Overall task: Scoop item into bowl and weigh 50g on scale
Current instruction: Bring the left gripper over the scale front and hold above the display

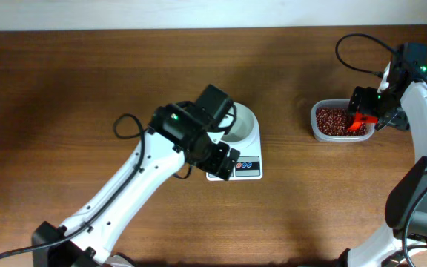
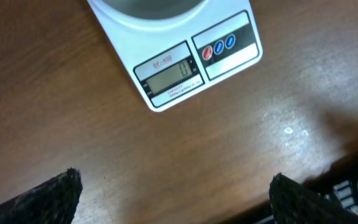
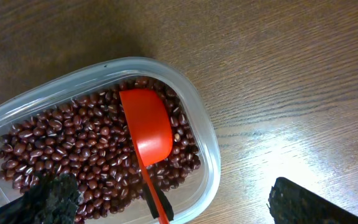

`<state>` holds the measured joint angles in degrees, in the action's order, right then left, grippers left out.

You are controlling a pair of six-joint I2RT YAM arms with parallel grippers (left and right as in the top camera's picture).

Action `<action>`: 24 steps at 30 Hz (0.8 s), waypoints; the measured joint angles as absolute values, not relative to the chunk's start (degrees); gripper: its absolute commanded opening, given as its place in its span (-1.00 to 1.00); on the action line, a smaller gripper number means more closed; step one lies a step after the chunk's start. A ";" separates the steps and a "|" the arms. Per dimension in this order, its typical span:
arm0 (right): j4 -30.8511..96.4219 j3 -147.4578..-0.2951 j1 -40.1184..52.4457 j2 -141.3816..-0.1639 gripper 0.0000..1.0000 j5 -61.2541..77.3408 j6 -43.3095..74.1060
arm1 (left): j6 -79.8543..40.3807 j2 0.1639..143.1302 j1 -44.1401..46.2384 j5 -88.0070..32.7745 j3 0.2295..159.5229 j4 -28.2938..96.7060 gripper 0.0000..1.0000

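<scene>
One scale [image 2: 124, 45], one white bowl [image 2: 148, 7], and the bowl sat right on top of the scale, empty as far as I could see from above. The left gripper [image 2: 176, 180] hung just in front of the scale with its two fingers [image 2: 45, 199] spread wide, gripping nothing, only brown table [image 2: 55, 99] beneath.

The writing came through nicely: "SF-400" in red over the grey display [image 2: 169, 76], and the display read a single "0". A line of small print under it was too fine to read. Beside it I counted three round buttons [image 2: 219, 47], one red and two blue.

Over on the right stood one clear plastic tub [image 3: 201, 124] holding the beans [image 3: 73, 143], dark reddish-brown and far too many to count. None were in the bowl. One red scoop [image 3: 148, 124] lay on them, on its side, its handle running back toward the wrist. The right gripper [image 3: 174, 183] hovered over the tub, jaws parted wide, the handle between them and touching neither finger that I could see.
</scene>
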<state>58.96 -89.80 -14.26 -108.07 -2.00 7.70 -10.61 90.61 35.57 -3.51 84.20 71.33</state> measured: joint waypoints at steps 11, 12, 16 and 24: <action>58.24 -89.80 -14.26 -108.07 0.97 -2.00 7.70 | -15.40 90.21 37.60 0.51 69.93 57.54 0.98; 57.36 -89.80 -14.26 -108.07 0.98 -2.00 7.75 | -14.94 90.21 37.74 0.54 69.89 57.54 0.98; 56.53 -89.80 -14.26 -108.07 0.97 -2.00 7.70 | -14.00 90.21 40.91 0.71 69.84 56.27 0.98; 63.88 -94.00 -16.03 -107.90 0.86 -1.34 5.56 | -11.77 90.21 43.44 0.73 69.84 55.72 0.98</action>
